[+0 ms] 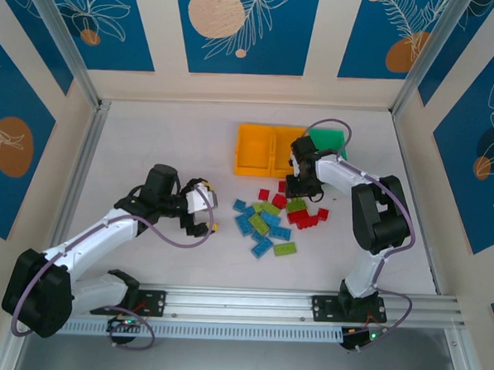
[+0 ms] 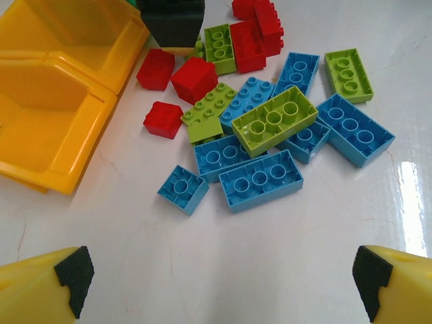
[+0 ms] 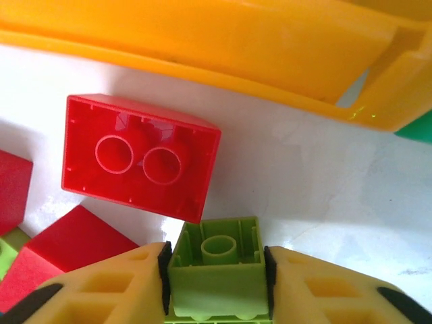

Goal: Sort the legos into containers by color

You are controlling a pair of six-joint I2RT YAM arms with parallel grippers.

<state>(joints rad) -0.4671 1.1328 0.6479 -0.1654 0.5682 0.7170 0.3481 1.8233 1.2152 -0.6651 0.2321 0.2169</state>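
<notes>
Blue, lime green and red legos (image 1: 270, 219) lie in a loose pile mid-table, in front of the joined bins: two orange-yellow (image 1: 265, 149) and one green (image 1: 328, 142). My right gripper (image 3: 216, 277) is shut on a small lime green lego (image 3: 217, 273), hollow side toward the camera, just in front of the orange-yellow bin wall (image 3: 223, 47) and next to an upturned red lego (image 3: 138, 158). My left gripper (image 2: 219, 277) is open over bare table, short of the blue legos (image 2: 260, 179); nothing lies between its fingers. It sits left of the pile (image 1: 198, 209).
The orange-yellow bins (image 2: 54, 88) lie to the left in the left wrist view. The right arm (image 1: 378, 213) curves around the pile's right side. Low walls edge the white table (image 1: 150, 138), with open surface on the left and a metal rail (image 1: 307, 304) at the front.
</notes>
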